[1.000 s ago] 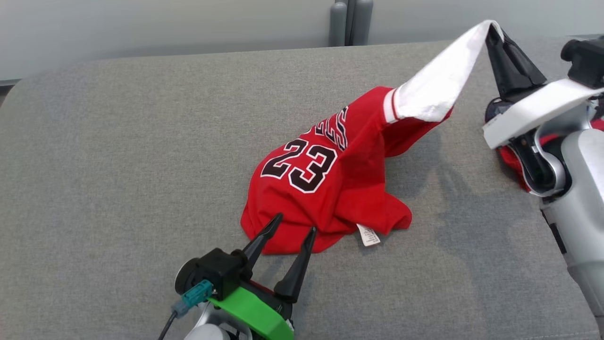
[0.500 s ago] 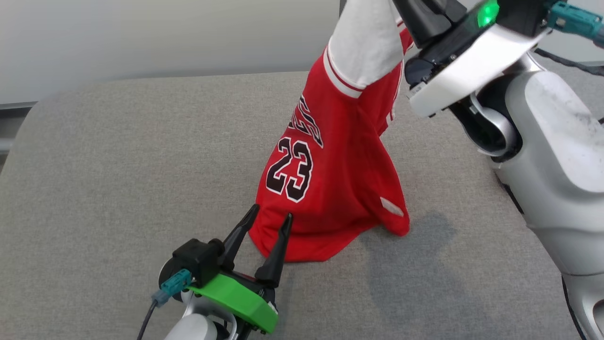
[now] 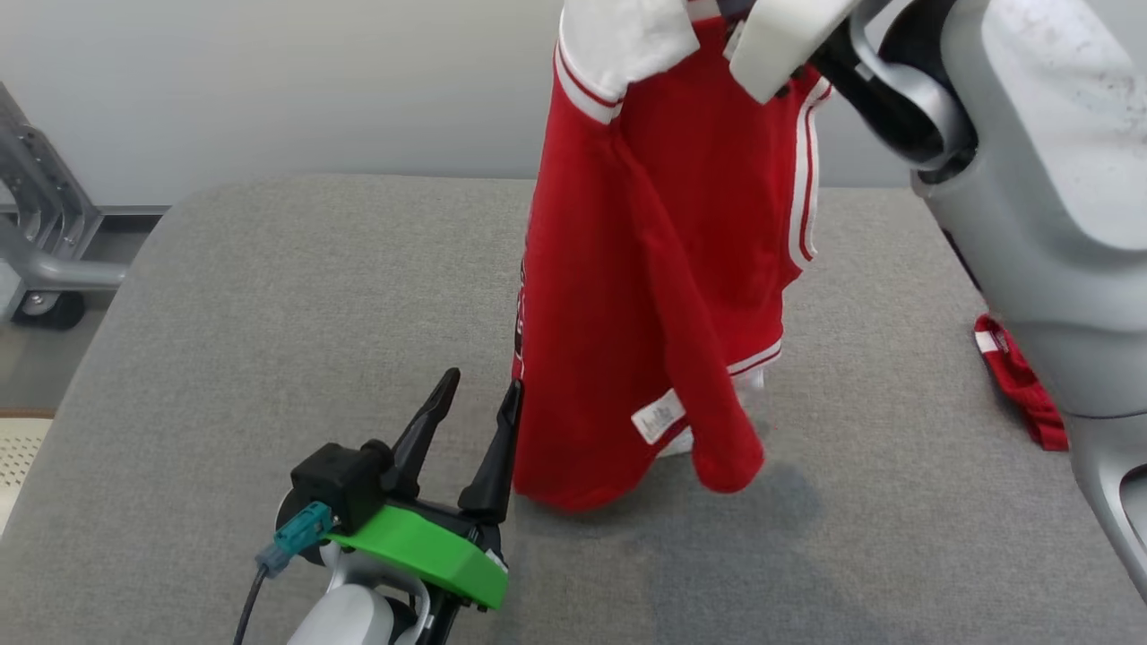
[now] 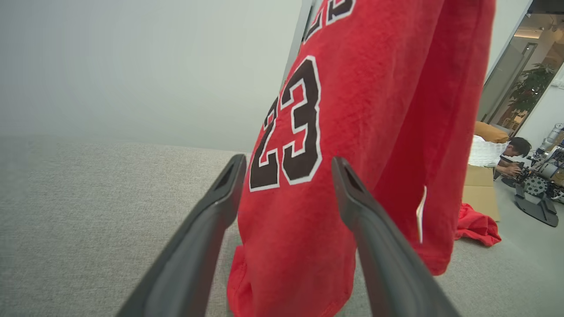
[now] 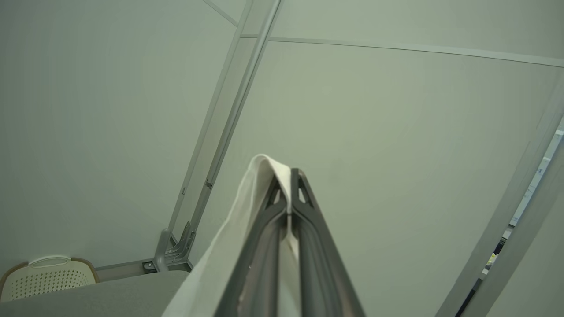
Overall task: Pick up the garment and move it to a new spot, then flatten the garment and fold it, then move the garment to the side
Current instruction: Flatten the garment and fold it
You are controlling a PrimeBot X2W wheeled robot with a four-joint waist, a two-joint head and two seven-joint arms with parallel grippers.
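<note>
The garment (image 3: pixel 654 269) is a red jersey with white sleeves and a black 23, hanging upright from above with its hem just touching the grey table (image 3: pixel 269 287). My right gripper (image 5: pixel 288 176) is shut on a white sleeve (image 5: pixel 246 211) of the garment, high over the table, with the pale right arm (image 3: pixel 1030 161) at the upper right of the head view. My left gripper (image 3: pixel 479 390) is open low at the front, its fingers beside the garment's lower left edge. In the left wrist view the garment (image 4: pixel 361 132) hangs just beyond the open fingertips (image 4: pixel 233 171).
A second red cloth (image 3: pixel 1017 381) lies at the table's right edge, partly behind my right arm. A grey metal frame (image 3: pixel 40 242) stands off the table's left side. A perforated cream basket (image 5: pixel 48 275) sits beyond the table. A person (image 4: pixel 506 154) is bent over work far off.
My right gripper has lifted the garment from a crumpled heap until it hangs nearly clear of the table. The head camera has tilted. The left gripper stays open by the hem.
</note>
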